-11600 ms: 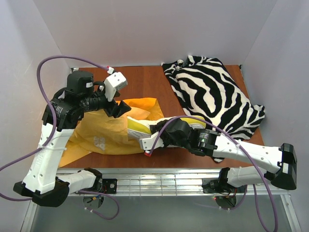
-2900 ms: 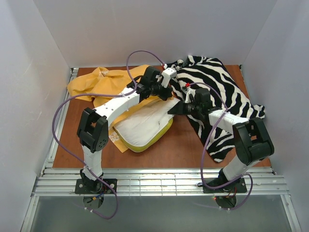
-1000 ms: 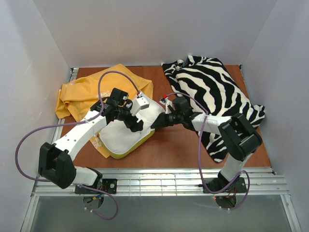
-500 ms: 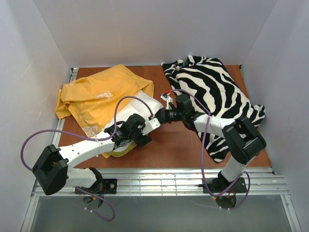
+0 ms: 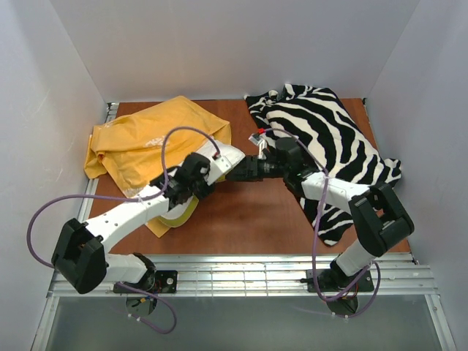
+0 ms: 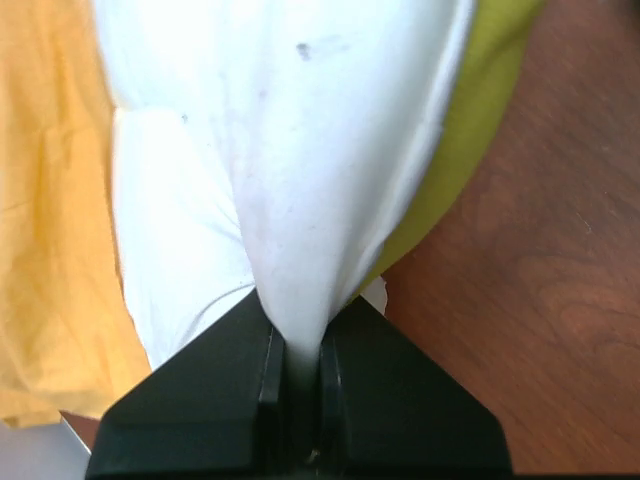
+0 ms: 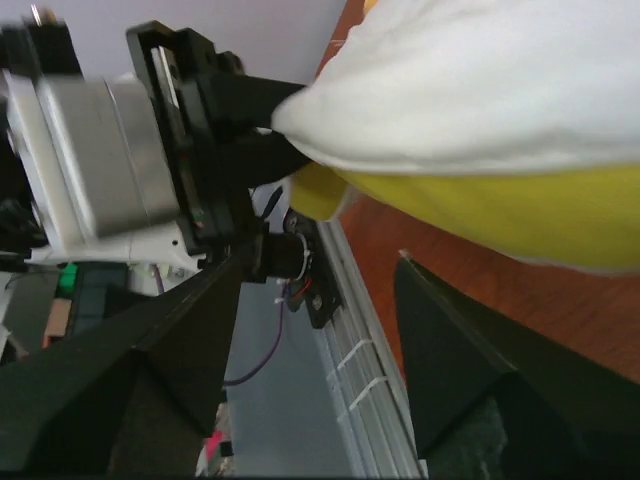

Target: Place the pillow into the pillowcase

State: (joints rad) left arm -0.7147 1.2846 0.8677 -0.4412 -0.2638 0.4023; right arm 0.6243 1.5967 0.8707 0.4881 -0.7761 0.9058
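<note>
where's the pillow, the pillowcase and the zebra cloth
pillow [image 6: 300,150]: left wrist view, white bunched middle
pillowcase [image 5: 131,142]: top view, orange middle
zebra cloth [image 5: 322,139]: top view, striped middle

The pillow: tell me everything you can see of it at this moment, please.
The pillow is puffy and white, soft cloth by its look, with a yellow-green band along its edge. The orange-yellow pillowcase lies beside and partly under it; from above only one white corner and a strip of band show. The left gripper is shut on a pinched fold of its white cover. The open right gripper sits at the exposed corner; contact is unclear. It lies on the brown table.
</note>
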